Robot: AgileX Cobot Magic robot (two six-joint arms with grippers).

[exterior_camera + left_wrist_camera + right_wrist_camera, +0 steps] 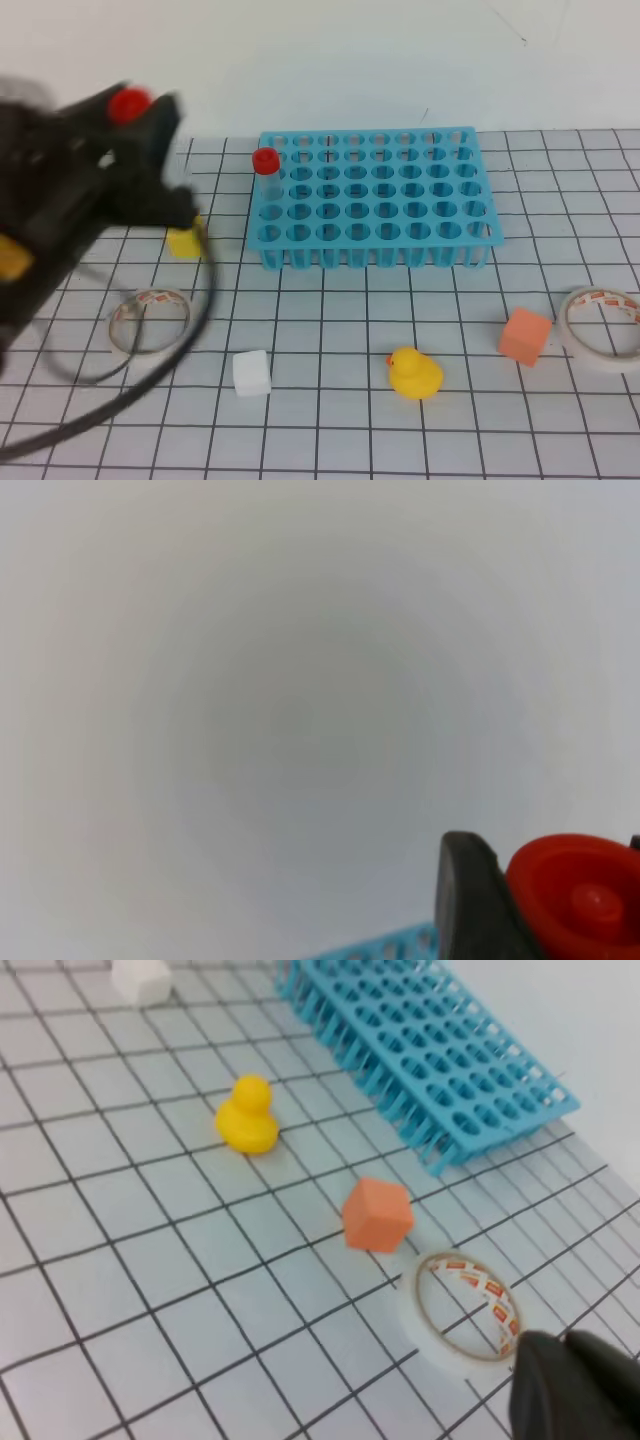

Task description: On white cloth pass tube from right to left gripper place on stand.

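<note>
My left gripper (140, 112) is raised above the white cloth (340, 420), left of the blue stand (375, 200), and looks motion-blurred. It is shut on a tube whose red cap (128, 103) shows between the fingers. In the left wrist view that cap (585, 895) sits beside a black finger (470, 900). A second red-capped tube (265, 165) stands upright in the stand's left column. The right gripper is out of the exterior view. Only a black part (580, 1390) shows at the right wrist view's bottom right corner. The stand (430, 1050) lies far from it.
On the cloth lie a yellow block (184, 242), a tape roll (150, 320), a white cube (251, 372), a yellow duck (414, 373), an orange cube (525, 335) and another tape roll (603, 322). A black cable loops at front left.
</note>
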